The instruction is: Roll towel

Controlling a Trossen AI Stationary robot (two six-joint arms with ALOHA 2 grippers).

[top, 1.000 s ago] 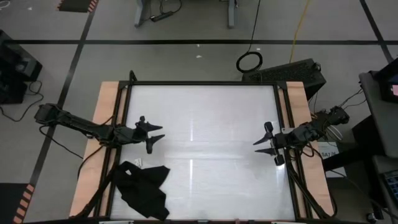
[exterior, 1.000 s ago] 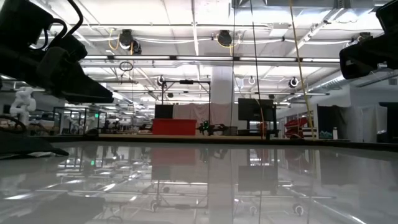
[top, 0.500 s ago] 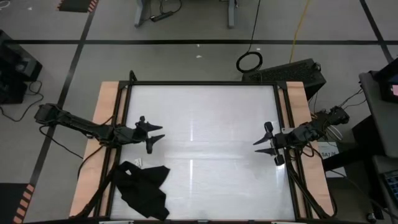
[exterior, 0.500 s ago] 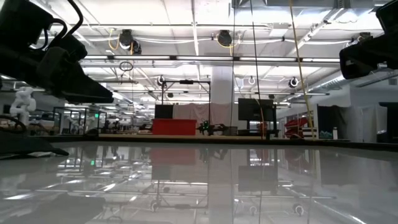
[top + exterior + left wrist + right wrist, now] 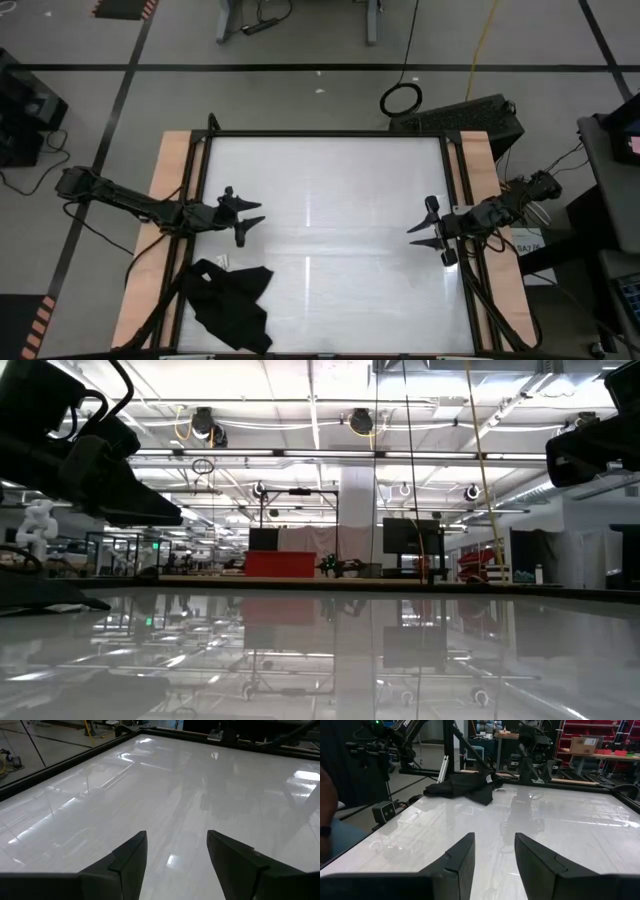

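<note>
The black towel (image 5: 233, 305) lies crumpled in a heap on the white table's near left corner, with a small white tag (image 5: 222, 261) at its far edge. It also shows in the right wrist view (image 5: 465, 786). My left gripper (image 5: 248, 215) hovers open over the table's left side, just beyond the towel's far edge. My right gripper (image 5: 427, 229) hovers open over the table's right side, far from the towel. Both are empty; the open fingers show in the left wrist view (image 5: 176, 852) and the right wrist view (image 5: 493, 855).
The white glossy table (image 5: 330, 180) has a black frame and wooden side strips (image 5: 170, 170). A dark box (image 5: 470, 115) stands beyond the far right corner. Part of a person (image 5: 332, 827) shows at the table's near side in the right wrist view.
</note>
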